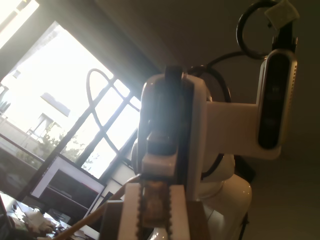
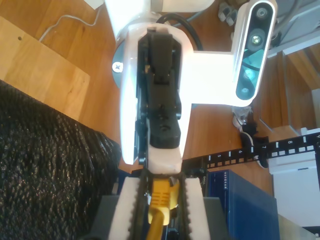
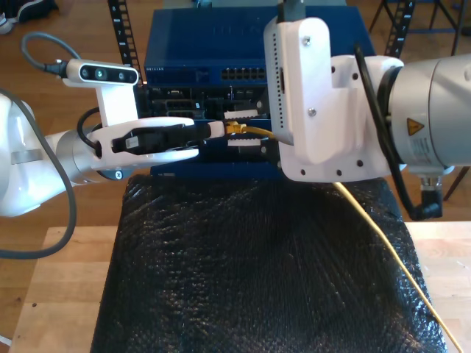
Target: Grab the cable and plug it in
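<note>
The yellow cable [image 3: 383, 235] runs from the exterior view's lower right up behind the big white arm [image 3: 331, 95] near the camera. Its yellow plug end [image 2: 161, 196] sits between the toothed fingers of my second gripper [image 2: 161, 202], which is shut on it. In the exterior view that gripper [image 3: 237, 129] reaches in from the right and holds the plug just in front of the blue switch's dark port face [image 3: 184, 110]. My first gripper [image 1: 155, 205] points up toward a bright window, fingers close around a tan stretch that looks like the cable [image 1: 85, 220].
A blue network switch [image 3: 221, 44] sits in a rack with black perforated rails [image 3: 121, 29]. A black textured mat [image 3: 250, 272] covers the wooden table [image 3: 59, 294] in front of it. A numbered black strip [image 2: 280, 147] crosses beside the switch [image 2: 240, 200].
</note>
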Controlling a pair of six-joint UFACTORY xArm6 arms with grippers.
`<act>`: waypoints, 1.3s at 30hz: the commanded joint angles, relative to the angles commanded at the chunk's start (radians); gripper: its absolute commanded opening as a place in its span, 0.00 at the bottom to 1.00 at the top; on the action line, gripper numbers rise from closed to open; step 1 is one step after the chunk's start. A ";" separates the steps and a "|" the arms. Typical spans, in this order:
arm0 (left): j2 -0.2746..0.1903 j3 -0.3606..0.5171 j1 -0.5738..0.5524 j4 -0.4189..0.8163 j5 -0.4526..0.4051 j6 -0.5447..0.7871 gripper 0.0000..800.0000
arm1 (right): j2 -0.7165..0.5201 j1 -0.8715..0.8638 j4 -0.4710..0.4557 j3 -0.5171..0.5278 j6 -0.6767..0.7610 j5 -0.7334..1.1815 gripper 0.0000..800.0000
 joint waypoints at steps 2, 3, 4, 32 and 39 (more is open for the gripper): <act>0.002 0.000 0.000 0.000 0.000 0.000 0.02 | 0.000 0.000 0.000 0.002 0.000 0.000 0.20; 0.002 0.000 0.000 0.000 0.000 0.000 0.02 | 0.000 0.000 0.000 0.003 0.000 0.000 0.19; 0.002 0.002 0.000 0.000 0.000 0.000 0.02 | 0.000 0.000 0.000 0.005 0.002 0.000 0.17; 0.000 0.009 0.000 -0.003 -0.002 -0.018 0.63 | 0.002 0.000 0.006 0.015 0.005 -0.002 0.00; -0.005 0.002 0.011 -0.006 -0.006 -0.018 0.95 | 0.006 -0.002 0.008 0.014 0.008 -0.002 0.00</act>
